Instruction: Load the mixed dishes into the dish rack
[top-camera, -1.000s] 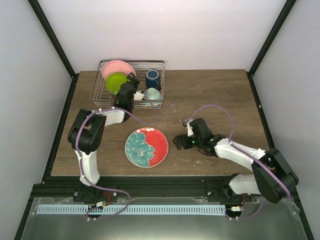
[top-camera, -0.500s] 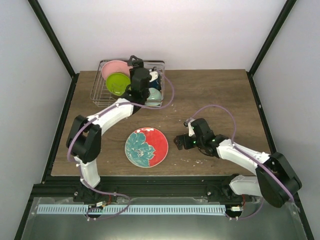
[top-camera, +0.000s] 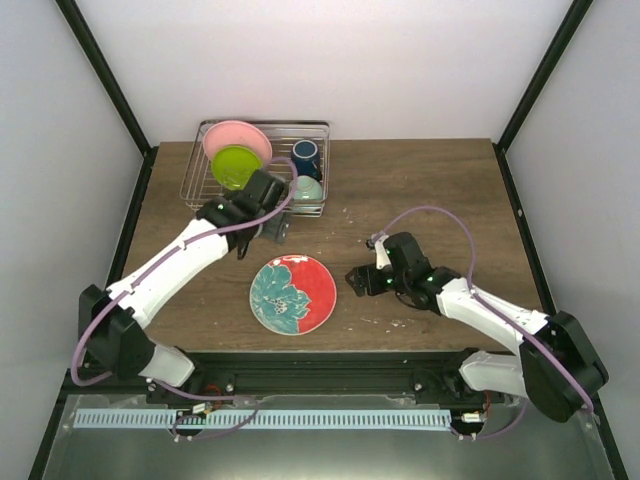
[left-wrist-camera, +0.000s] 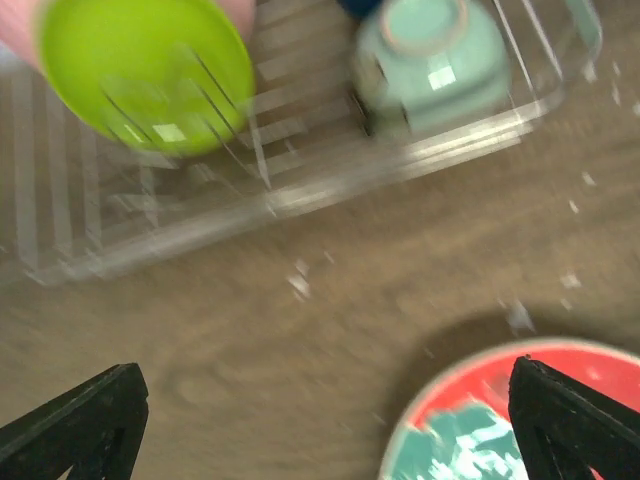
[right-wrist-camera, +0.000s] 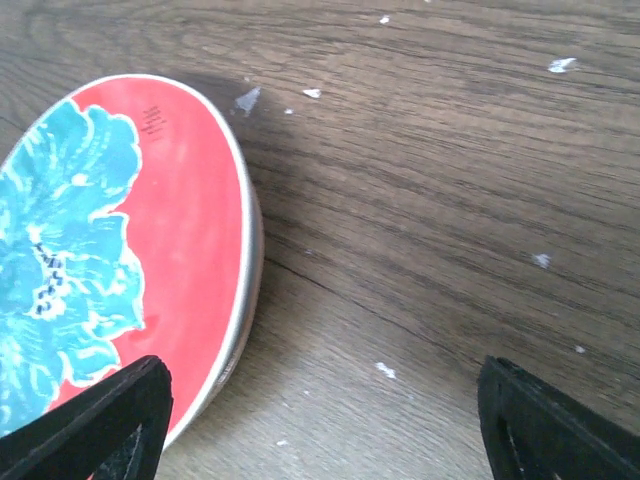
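Note:
The silver wire dish rack (top-camera: 200, 195) stands at the back left and holds the pink plate (top-camera: 236, 138), the lime-green plate (top-camera: 236, 165), the dark blue cup (top-camera: 305, 157) and the mint-green bowl (top-camera: 308, 187). The red-and-teal floral plate (top-camera: 293, 294) lies flat on the table in front of it. My left gripper (top-camera: 276, 228) is open and empty, between the rack and the floral plate. My right gripper (top-camera: 358, 281) is open and empty, low over the table just right of the floral plate (right-wrist-camera: 120, 250). In the left wrist view the bowl (left-wrist-camera: 430, 65) and lime-green plate (left-wrist-camera: 145, 75) show blurred.
The brown wooden table (top-camera: 430, 190) carries small white specks. Dark frame posts run along both sides, and a black rail lies along the near edge (top-camera: 320, 385).
My left arm has pulled back from over the rack toward the near side and now hovers in front of it. My right gripper has barely moved.

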